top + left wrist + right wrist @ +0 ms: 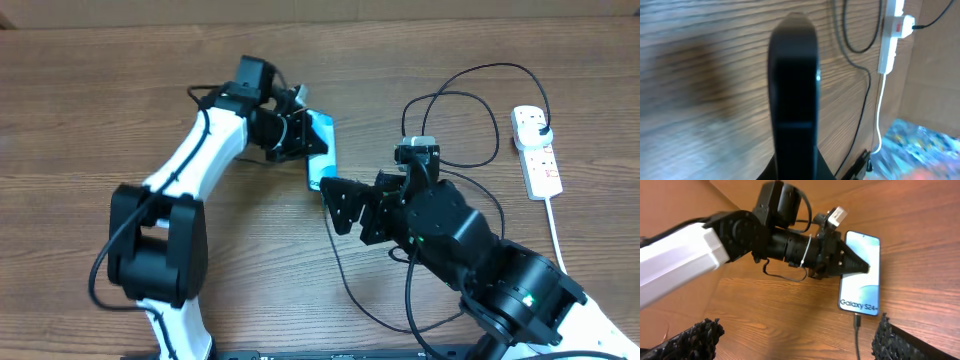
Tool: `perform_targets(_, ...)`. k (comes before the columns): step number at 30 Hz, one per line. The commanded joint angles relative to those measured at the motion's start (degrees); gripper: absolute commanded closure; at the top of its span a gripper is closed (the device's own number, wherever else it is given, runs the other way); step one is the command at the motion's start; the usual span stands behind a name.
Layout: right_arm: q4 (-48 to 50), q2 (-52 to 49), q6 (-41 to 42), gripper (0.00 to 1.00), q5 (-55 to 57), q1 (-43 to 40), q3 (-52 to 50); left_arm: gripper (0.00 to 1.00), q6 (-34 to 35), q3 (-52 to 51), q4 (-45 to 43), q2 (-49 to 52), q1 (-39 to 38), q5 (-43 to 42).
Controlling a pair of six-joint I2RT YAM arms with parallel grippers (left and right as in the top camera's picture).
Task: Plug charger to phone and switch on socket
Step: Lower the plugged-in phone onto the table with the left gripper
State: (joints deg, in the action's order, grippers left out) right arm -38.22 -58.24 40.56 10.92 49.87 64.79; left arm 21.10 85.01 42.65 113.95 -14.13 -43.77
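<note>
Claws: left claw (863, 266), fingers closed on the phone (867, 287), one over its screen; right claw (337, 207), spread wide, just beside the phone's text end.
Table (100, 80): wood.
Power strip (536, 155): white, far right, white plug (541, 128) seated.
Phone: held up in the left claw, screen up, between both arms.
Charger cable (857, 330): black, tip at the phone's text end.

text: "Galaxy S24+" | colour: black | on: phone (861, 275) screen, end nearest the charger (856, 320) connector
</note>
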Motion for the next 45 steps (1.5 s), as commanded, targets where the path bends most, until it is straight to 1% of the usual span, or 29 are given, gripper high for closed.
perform_targets(1,0.1,-0.8,1.7,0.0,1.0,-0.1,0.4,0.96,-5.9,1.4,0.5,3.9,1.9,-7.3)
perform_targets(5,0.1,-1.6,1.7,0.0,1.0,-0.1,0.4,0.96,-7.2,1.4,0.8,8.0,2.7,-8.0)
perform_targets(8,-0.1,-1.6,1.7,0.0,1.1,-0.1,0.4,0.95,-7.5,1.4,0.9,10.9,2.7,-10.7)
perform_targets(13,-0.4,-1.6,1.7,0.0,1.0,-0.1,0.4,0.94,-8.4,1.4,1.0,13.7,2.7,-12.2)
perform_targets(18,-1.9,-1.6,1.7,0.0,1.0,-0.1,0.4,0.91,-10.9,1.4,1.1,14.0,2.7,-12.0)
perform_targets(23,-4.0,-1.6,1.7,0.0,1.0,-0.1,0.4,0.91,-10.9,1.4,1.1,14.1,2.7,-8.3)
perform_targets(28,-5.2,-1.6,1.7,0.0,1.0,-0.1,0.4,0.9,-13.0,1.4,0.9,14.3,2.7,-8.1)
perform_targets(36,-5.2,-1.6,1.7,0.0,0.6,-0.1,0.4,0.86,-13.4,1.4,-0.5,14.3,2.7,-7.8)
perform_targets(40,-5.2,-1.6,2.0,0.0,0.6,-0.1,0.4,0.8,-13.4,1.4,-0.4,14.3,2.7,-6.6)
perform_targets(42,-5.2,-1.6,3.8,0.0,0.6,-0.1,0.4,0.75,-13.4,1.4,-0.4,14.3,2.7,-6.6)
perform_targets(43,-5.2,-1.6,4.2,0.0,0.6,-0.1,0.4,0.74,-13.4,1.4,-0.4,14.3,2.7,-6.6)
perform_targets(45,-5.2,-1.6,4.5,0.0,0.6,-0.1,0.4,0.68,-13.4,1.4,-0.3,14.3,2.7,-6.6)
